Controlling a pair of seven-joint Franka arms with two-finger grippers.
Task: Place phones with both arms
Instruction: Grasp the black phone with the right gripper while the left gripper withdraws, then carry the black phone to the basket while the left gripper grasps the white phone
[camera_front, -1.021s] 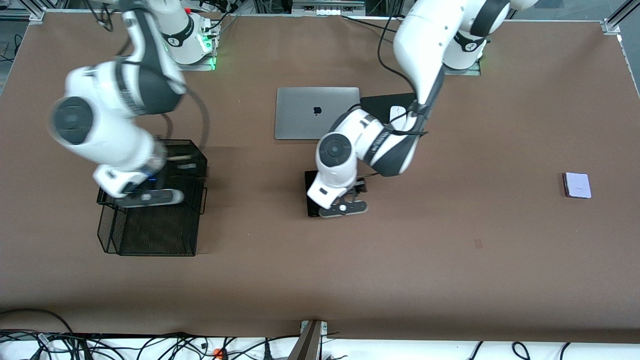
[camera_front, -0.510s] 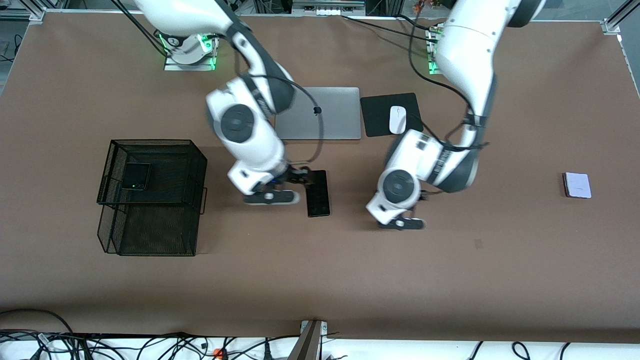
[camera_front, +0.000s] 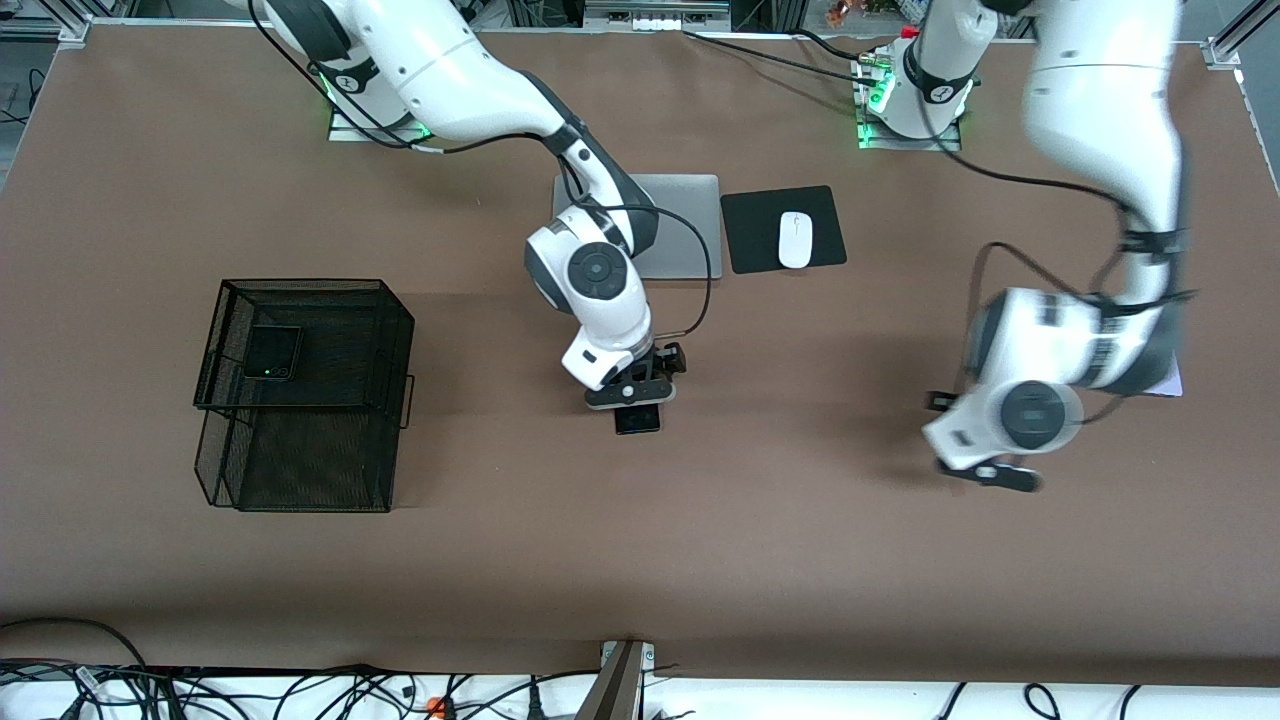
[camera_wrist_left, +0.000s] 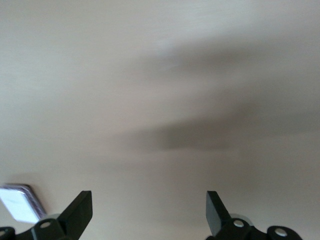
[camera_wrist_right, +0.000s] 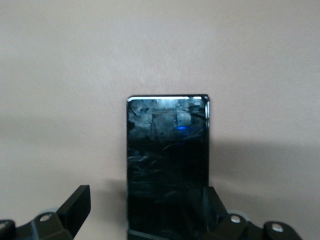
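Black slab: the long slim phone (camera_wrist_right: 167, 165) lies flat on the brown table (camera_front: 800, 560), nearer the front camera than the laptop (camera_front: 690, 225).
Right gripper (camera_front: 632, 392): over that phone, fingers spread wide, holding nothing.
Risk there: one finger looks set over the glass, not clear of the edge; coming down so could press or skid the phone.
Left gripper (camera_front: 990, 474): wide, empty, near the lavender phone (camera_wrist_left: 17, 204), which its arm mostly hides.
Risk here: overshooting it.
Small black phone (camera_front: 272, 352): on the mesh basket (camera_front: 300, 470).
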